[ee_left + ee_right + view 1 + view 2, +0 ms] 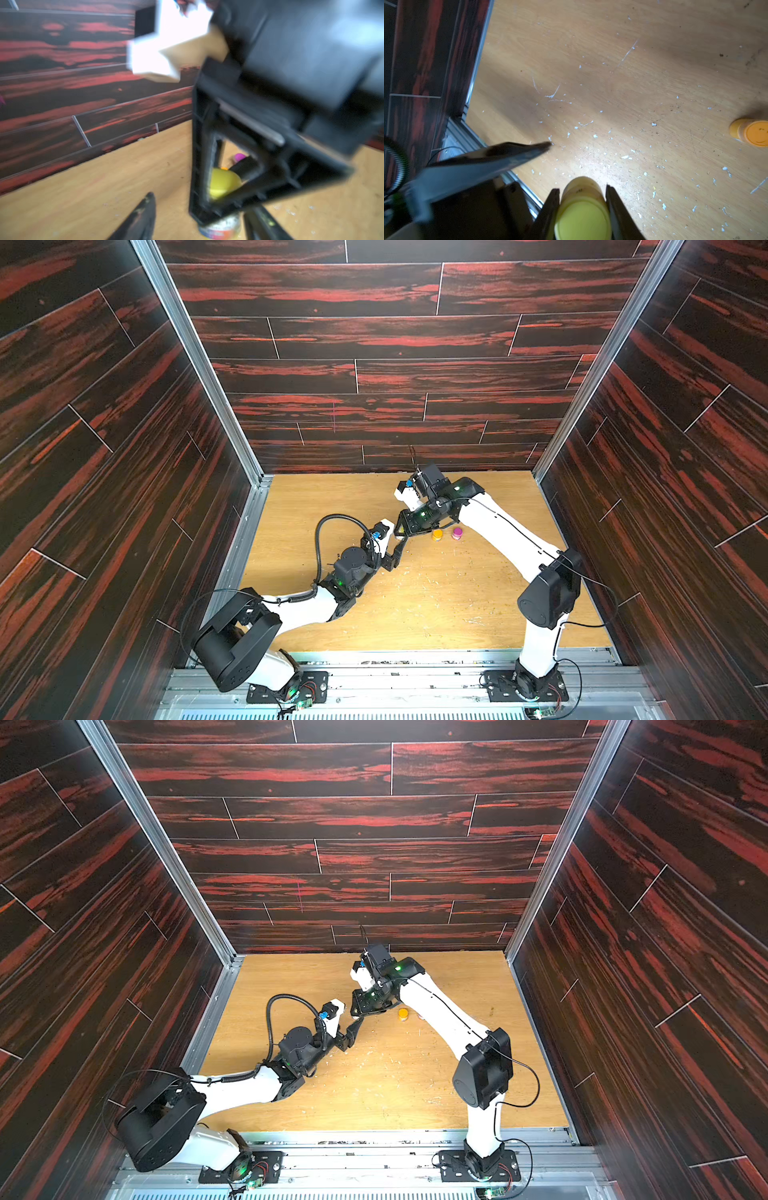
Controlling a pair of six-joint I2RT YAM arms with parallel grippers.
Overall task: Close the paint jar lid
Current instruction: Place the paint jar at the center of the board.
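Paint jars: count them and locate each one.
3. The yellow paint jar sits between the right fingers; the orange paint jar and pink paint jar stand side by side on the table. More may be hidden.

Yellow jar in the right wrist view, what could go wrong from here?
The left gripper is open, so the yellow jar may spin when the right gripper twists its lid. The grippers crowd together and could collide. The orange jar stands nearby and could be knocked.
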